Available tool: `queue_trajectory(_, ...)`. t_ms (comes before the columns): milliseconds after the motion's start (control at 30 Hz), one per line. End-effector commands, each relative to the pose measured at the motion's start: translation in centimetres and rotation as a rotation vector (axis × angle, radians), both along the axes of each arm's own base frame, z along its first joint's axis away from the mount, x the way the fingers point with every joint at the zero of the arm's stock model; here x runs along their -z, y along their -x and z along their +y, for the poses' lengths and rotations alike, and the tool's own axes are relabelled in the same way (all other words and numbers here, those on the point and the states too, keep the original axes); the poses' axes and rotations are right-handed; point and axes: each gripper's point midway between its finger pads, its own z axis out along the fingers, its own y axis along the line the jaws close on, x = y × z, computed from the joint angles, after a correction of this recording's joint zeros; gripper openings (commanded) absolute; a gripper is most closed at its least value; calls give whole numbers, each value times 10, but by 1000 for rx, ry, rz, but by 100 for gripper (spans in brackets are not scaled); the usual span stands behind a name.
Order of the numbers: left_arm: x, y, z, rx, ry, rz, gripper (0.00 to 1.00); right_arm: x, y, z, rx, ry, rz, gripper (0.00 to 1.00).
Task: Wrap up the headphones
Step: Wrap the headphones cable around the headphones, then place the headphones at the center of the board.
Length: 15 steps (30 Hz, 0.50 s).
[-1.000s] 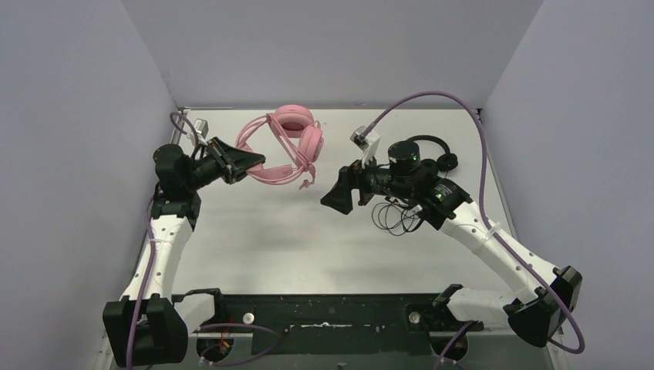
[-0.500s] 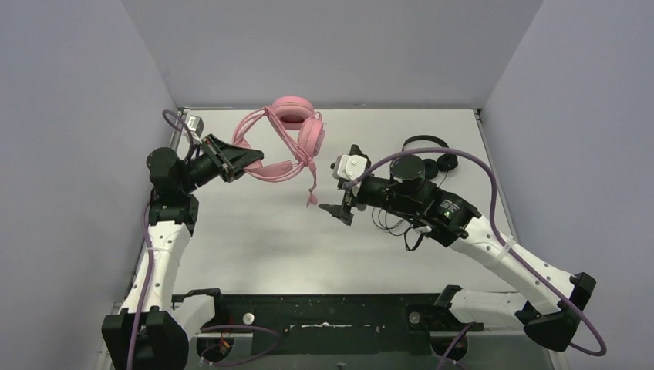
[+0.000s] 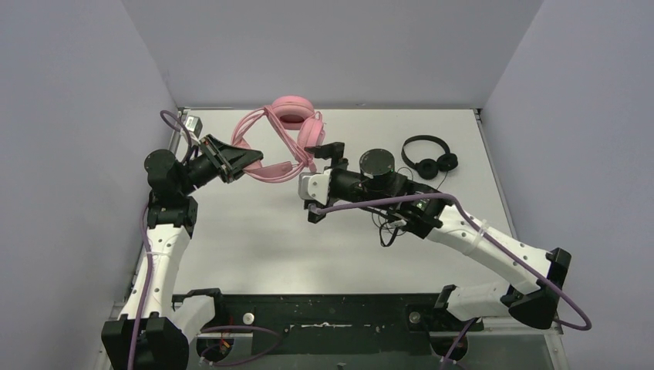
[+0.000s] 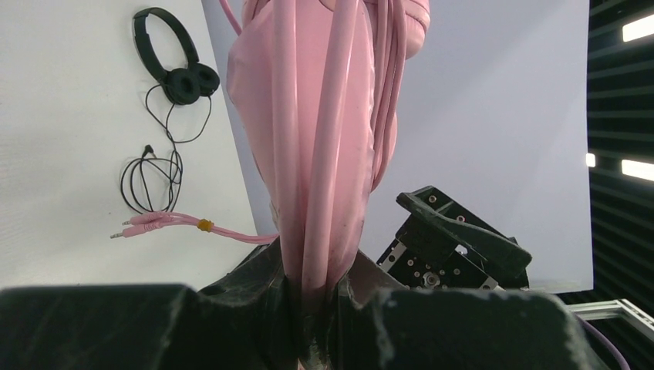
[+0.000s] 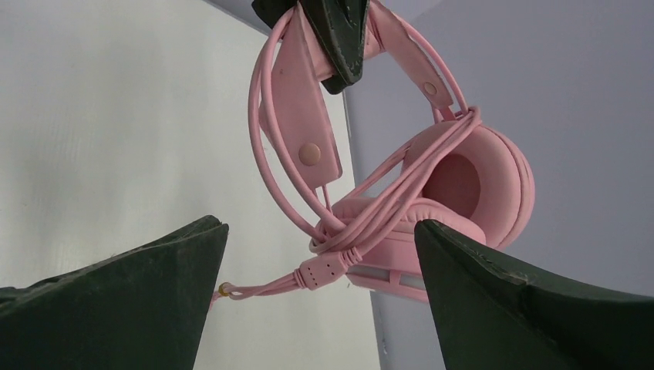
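Pinching the headband of the pink headphones (image 3: 311,137) together with cable strands laid along it, the left gripper (image 3: 245,160) holds them up near the desk's (image 3: 254,247) far edge, left of middle. The right gripper (image 3: 315,183) faces them from just beside, fingers spread wide. The black headphones (image 3: 429,158) lie near the far right corner, their thin cable looped nearby.

— How many headsets?
— Two: one pink pair (image 3: 291,113), one black pair (image 3: 413,167).
— And robot arms?
— Two as well: a left arm (image 3: 163,254) and a right arm (image 3: 470,231), all on one table (image 3: 254,231).
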Motion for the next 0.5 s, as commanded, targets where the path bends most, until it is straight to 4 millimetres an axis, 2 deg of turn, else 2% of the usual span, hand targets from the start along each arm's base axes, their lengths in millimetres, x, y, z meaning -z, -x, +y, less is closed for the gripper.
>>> queue_trajectory(0,-45,18,-1,18,-4,-194,0,-42,-10,7,42,-40,-142,100)
queue_trajectory(100,-43,16,0,6,-8,-194,0,-52,-21,0,175,-134,31,100)
queue_trajectory(200,-46,11,2,-6,-9,-203,0,-50,-23,-18,378,-276,382,100)
queue_trajectory(267,-52,6,4,-14,-13,-222,0,-39,-25,-37,491,-362,639,100)
queue_trajectory(333,-59,3,5,-20,-14,-252,0,-24,-19,-48,496,-413,903,100)
queue_trajectory(467,-69,-4,7,-28,-17,-298,0,-7,0,-49,357,-446,1341,100)
